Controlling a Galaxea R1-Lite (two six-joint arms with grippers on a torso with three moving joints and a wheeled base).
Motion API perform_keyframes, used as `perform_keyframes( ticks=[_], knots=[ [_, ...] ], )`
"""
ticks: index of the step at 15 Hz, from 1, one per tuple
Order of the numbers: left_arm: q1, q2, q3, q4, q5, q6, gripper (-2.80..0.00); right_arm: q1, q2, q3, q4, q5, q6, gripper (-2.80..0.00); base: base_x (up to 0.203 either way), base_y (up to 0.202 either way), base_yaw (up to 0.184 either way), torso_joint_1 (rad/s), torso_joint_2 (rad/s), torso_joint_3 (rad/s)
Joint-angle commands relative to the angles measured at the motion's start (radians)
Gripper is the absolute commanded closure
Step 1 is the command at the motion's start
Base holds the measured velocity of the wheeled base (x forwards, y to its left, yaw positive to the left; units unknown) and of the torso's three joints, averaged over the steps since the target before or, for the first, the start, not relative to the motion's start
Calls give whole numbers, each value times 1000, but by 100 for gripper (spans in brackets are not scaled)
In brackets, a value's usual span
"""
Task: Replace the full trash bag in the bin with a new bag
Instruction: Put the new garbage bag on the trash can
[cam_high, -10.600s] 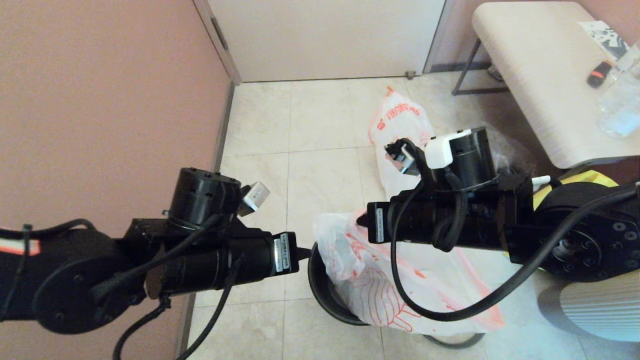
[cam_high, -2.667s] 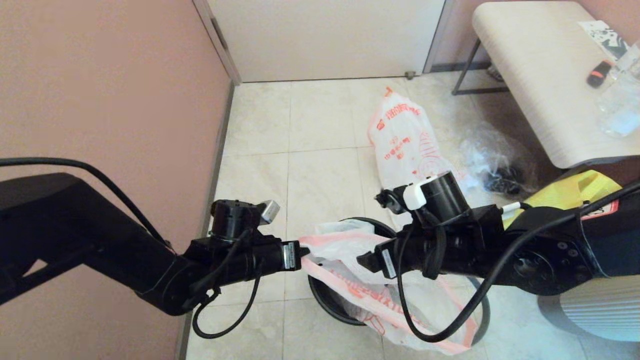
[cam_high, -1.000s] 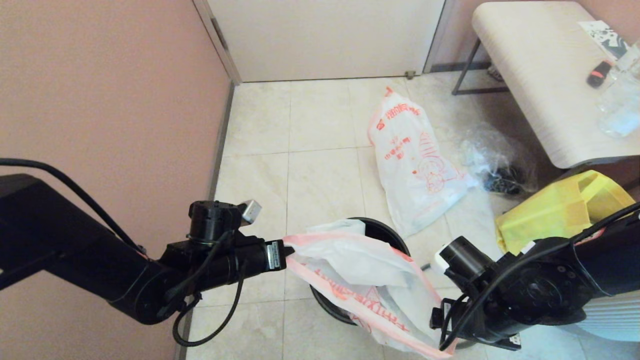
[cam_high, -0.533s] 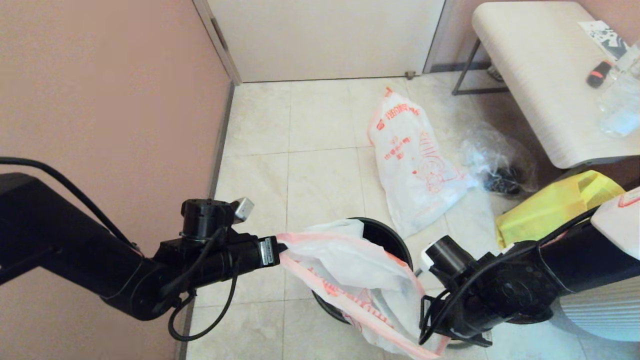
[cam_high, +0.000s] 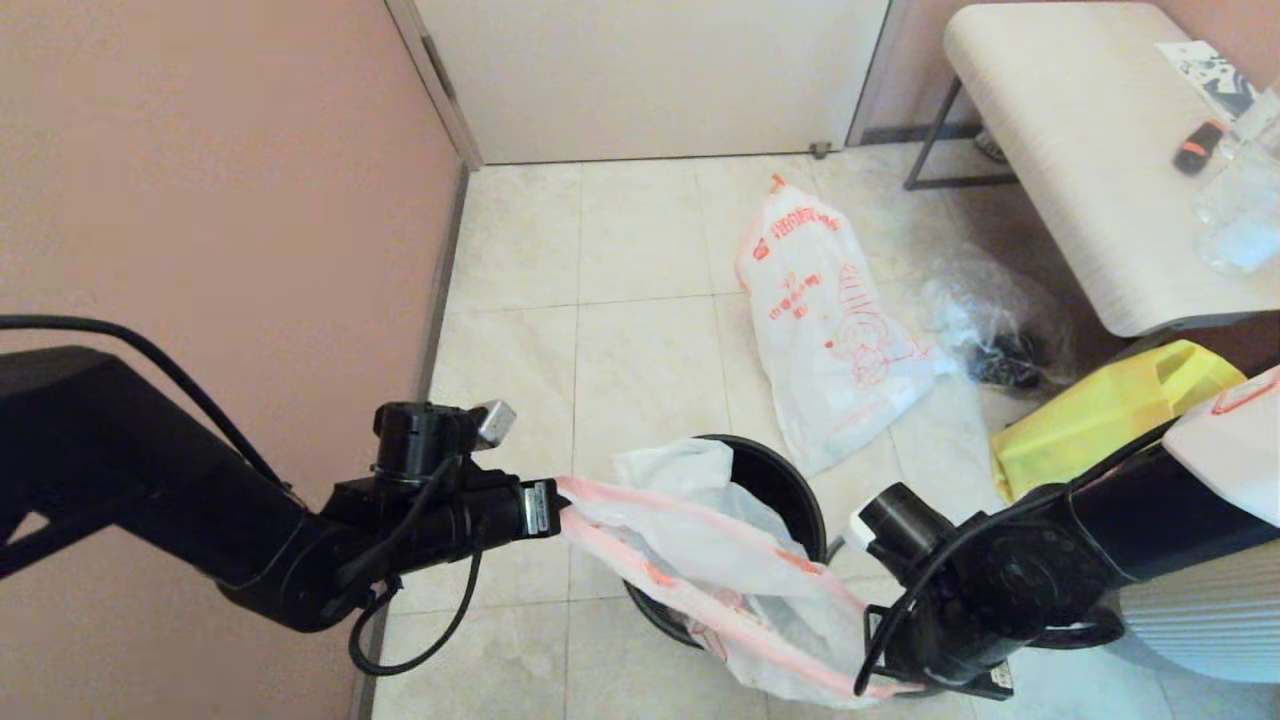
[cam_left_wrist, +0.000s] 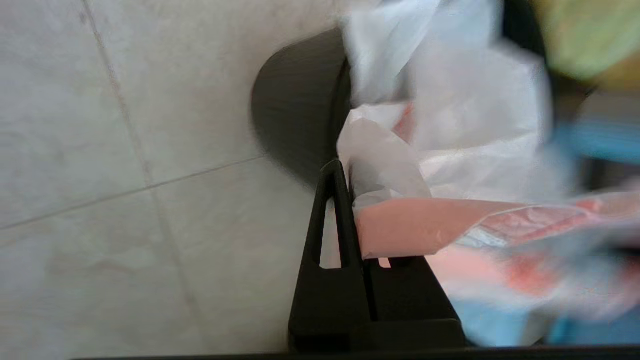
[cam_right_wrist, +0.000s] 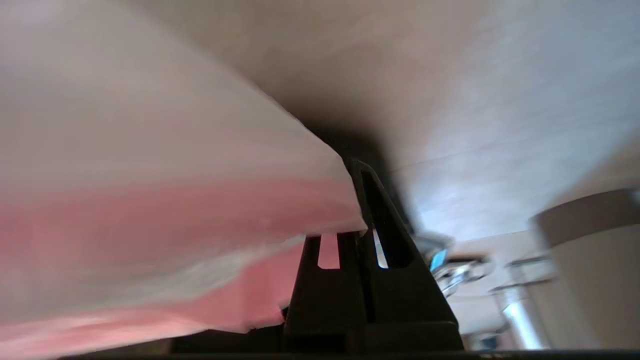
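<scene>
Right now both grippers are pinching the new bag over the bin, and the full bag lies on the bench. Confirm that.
Not quite: the full bag lies on the floor tiles beside the bench, as the head view shows. Both the left gripper and right gripper do pinch the new bag over the bin.

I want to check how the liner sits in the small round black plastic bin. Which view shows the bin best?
The head view: the small round black plastic bin shows its rim. Left wrist view shows only a blurred side; right wrist view shows nothing clearly identifiable as it.
</scene>
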Motion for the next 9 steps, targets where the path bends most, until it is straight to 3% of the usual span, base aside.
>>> perform_keyframes(
  ticks=[1,4,7,9],
  knots=[
    [-6,37,-5,41,-1,26,0,-20,37,-1,-4,-54,-13,0,0,0,0,0,0,0],
    [-42,82,-12,131,6,87,0,-21,63,12,-129,-88,-77,0,0,0,0,0,0,0],
    [-55,186,-17,131,49,166,0,6,140,25,-269,-124,-154,0,0,0,0,0,0,0],
    [-59,248,-24,131,84,242,0,22,236,2,-328,-192,-216,0,0,0,0,0,0,0]
  ],
)
